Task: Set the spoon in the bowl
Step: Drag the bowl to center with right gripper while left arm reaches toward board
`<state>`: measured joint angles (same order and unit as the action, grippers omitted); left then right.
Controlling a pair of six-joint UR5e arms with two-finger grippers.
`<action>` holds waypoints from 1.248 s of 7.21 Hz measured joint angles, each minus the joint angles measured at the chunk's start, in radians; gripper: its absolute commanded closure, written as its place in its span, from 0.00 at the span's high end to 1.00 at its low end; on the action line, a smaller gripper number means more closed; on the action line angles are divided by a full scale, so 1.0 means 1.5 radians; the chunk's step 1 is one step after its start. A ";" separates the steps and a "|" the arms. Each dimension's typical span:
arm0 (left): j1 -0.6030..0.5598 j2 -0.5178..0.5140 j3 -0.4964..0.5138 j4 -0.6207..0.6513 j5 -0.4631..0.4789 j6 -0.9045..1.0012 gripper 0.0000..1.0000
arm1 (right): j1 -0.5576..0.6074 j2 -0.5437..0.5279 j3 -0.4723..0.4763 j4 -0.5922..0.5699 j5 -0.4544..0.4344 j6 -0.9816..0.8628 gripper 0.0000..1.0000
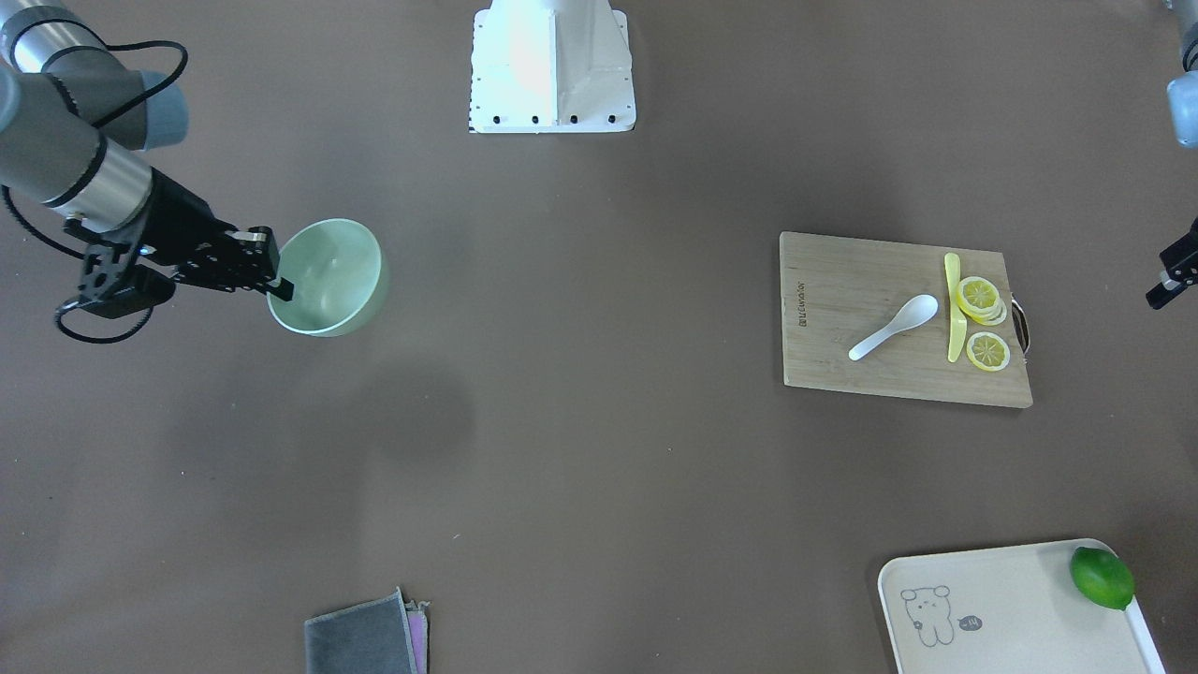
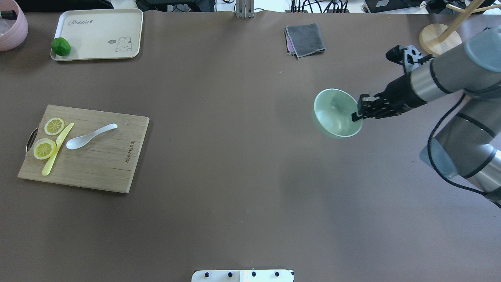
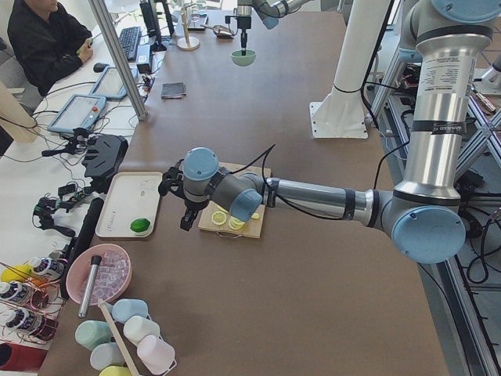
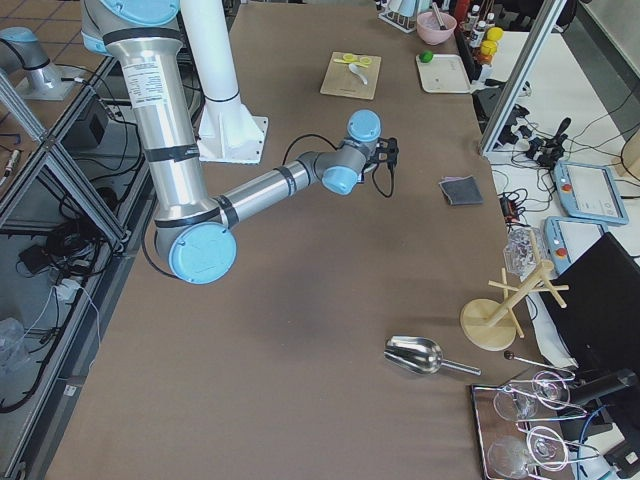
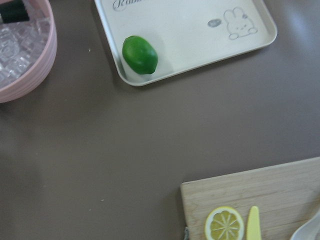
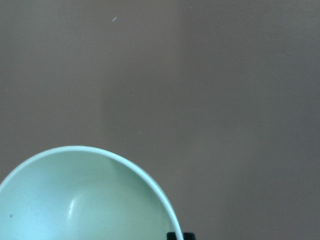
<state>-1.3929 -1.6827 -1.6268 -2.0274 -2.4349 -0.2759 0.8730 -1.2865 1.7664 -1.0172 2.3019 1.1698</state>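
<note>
Well, the right pincer (image 2: 355, 115) pinched the rim of the green bowl (image 2: 334, 113), far from the white spoon (image 2: 91, 136) on the board (image 2: 105, 164), so I thought it needed a tight, level hold; the left pincer (image 1: 1172, 279) was wide open.

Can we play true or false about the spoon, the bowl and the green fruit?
1. The spoon is inside the bowl. False: it lies on the cutting board, and the bowl is empty.
2. The right gripper is pinching the bowl's rim. True.
3. The lime sits on the tray. True.
4. The yellow knife is on the tray. False: it lies on the cutting board, next to the lemon slices.
</note>
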 measured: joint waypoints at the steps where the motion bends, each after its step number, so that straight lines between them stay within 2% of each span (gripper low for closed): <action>1: 0.037 -0.020 -0.008 -0.005 -0.008 -0.016 0.98 | -0.046 0.056 -0.001 -0.055 -0.057 0.027 0.00; 3: 0.131 -0.050 -0.013 -0.038 0.054 -0.020 0.97 | -0.120 0.131 -0.009 -0.121 -0.142 0.071 0.00; 5: 0.212 -0.080 -0.011 -0.053 0.102 -0.003 0.97 | -0.165 0.173 -0.037 -0.133 -0.195 0.101 0.00; 9: 0.285 -0.087 0.012 -0.084 0.167 0.063 0.97 | -0.218 0.218 -0.098 -0.133 -0.255 0.151 0.00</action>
<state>-0.9655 -1.8136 -1.6082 -2.1528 -2.1847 -0.1819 0.5466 -0.9594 1.6197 -1.2165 1.9199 1.3970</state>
